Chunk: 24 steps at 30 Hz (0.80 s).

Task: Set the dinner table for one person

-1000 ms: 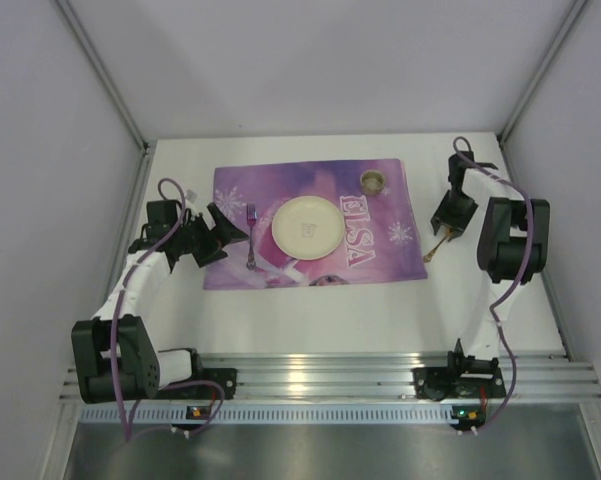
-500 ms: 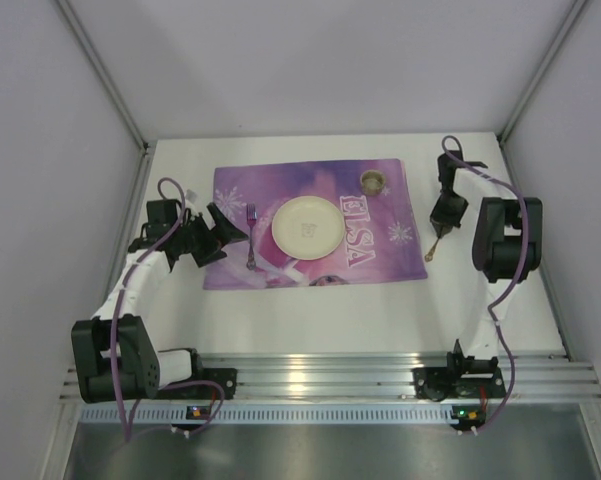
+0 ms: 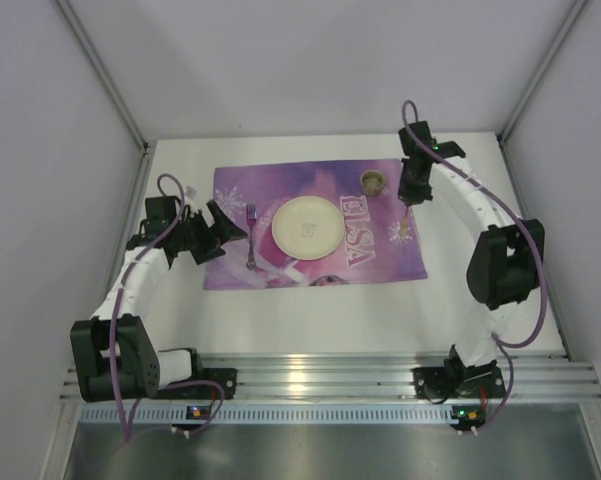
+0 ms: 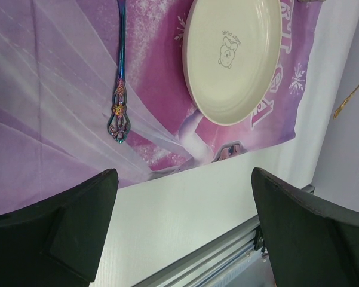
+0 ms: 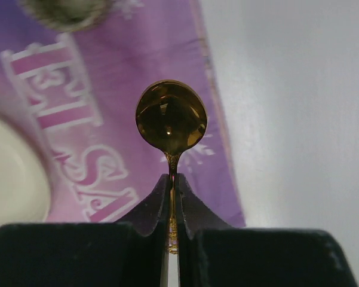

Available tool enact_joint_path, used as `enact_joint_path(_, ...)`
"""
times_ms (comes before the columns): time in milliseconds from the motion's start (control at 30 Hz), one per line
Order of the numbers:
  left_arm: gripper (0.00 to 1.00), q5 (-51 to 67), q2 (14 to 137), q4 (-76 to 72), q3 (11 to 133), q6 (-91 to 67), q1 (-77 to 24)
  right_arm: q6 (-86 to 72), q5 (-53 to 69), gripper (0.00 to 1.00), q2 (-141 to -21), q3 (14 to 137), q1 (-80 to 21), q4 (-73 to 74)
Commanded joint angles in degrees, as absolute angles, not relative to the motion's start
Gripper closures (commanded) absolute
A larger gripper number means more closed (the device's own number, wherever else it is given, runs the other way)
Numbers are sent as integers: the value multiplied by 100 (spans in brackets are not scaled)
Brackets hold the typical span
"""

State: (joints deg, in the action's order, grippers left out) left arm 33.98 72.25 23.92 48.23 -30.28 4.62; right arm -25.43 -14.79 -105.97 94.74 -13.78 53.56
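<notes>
Beneath my right end effector (image 5: 172, 182), clenched on a gold spoon (image 5: 171, 116) for laying beside the plate (image 5: 12, 173), lies the placemat (image 5: 107, 89).

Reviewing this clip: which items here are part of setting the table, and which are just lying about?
Part of the job: dinner table, ELSA placemat, cream plate, fork, small cup, gold spoon clamped in the right gripper.

Just there: aluminium rail at the near edge, enclosure walls. The left gripper is open and holds nothing.
</notes>
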Motion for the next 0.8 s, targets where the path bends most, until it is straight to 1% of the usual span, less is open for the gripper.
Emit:
enact_joint_path(0,2,3410,7058,2505,5019,-2874,483,-2119,-766,100,-10467,9685,-2029,5187)
enact_joint_path(33,2,3384,7005,2566,5019,-2848,483,-2083,-391,100,-10659,9686,-2196,5125)
enact_joint_path(267,2,3305,6724,2777,4949,-2786,483,-2118,-211,100,-11697,10142,-2496,5256)
enact_joint_path(600,2,3191,6478,3049,4869,-2733,483,-2153,-281,100,-12690,10941,-2628,5265)
enact_joint_path(767,2,3111,6416,3199,4913,-2655,483,-2276,-483,100,-12884,11109,-2610,5265)
